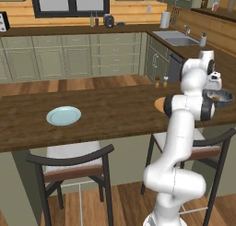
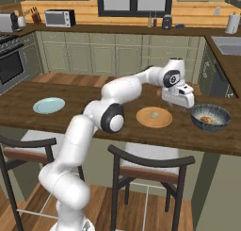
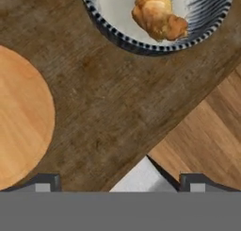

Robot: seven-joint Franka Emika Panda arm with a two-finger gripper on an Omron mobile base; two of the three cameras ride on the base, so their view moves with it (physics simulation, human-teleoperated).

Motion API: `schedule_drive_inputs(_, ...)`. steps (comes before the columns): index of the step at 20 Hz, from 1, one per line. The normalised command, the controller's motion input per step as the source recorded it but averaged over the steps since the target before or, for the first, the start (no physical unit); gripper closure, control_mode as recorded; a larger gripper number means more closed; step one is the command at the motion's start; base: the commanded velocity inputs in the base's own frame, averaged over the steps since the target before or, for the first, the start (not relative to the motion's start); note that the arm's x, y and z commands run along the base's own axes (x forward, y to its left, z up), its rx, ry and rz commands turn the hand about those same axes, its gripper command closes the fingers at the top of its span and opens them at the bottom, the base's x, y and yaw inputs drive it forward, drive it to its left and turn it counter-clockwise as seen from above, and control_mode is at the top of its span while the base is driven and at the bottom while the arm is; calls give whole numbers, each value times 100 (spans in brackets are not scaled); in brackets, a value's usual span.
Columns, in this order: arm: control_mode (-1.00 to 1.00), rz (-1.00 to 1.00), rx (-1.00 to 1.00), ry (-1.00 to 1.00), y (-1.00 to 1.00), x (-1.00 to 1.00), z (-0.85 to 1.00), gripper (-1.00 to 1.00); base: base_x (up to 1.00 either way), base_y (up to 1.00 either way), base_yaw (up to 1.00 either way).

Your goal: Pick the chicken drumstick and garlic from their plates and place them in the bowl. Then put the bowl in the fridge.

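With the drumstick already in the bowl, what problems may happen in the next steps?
1. The garlic is small and pale on the tan plate; the open gripper hovers between plate and bowl, so a slightly off descent might push the garlic instead of gripping it.
2. The bowl stands near the counter edge, as the hand view shows; a bump could slide it off.
3. The drumstick lies loose inside and may shift when the bowl is carried.

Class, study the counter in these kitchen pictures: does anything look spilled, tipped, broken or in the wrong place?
Nothing stands out. The bowl sits upright on the counter with the chicken drumstick inside it. The garlic rests on the tan plate, and the pale blue plate lies flat. The end effector hovers open.
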Motion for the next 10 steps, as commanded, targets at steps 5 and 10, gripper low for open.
schedule_drive_inputs(5,-100,6,7,-14,46,-51,-46,-100,0,0,0)
schedule_drive_inputs(10,-100,15,8,-6,45,17,-1,-100,0,0,0)
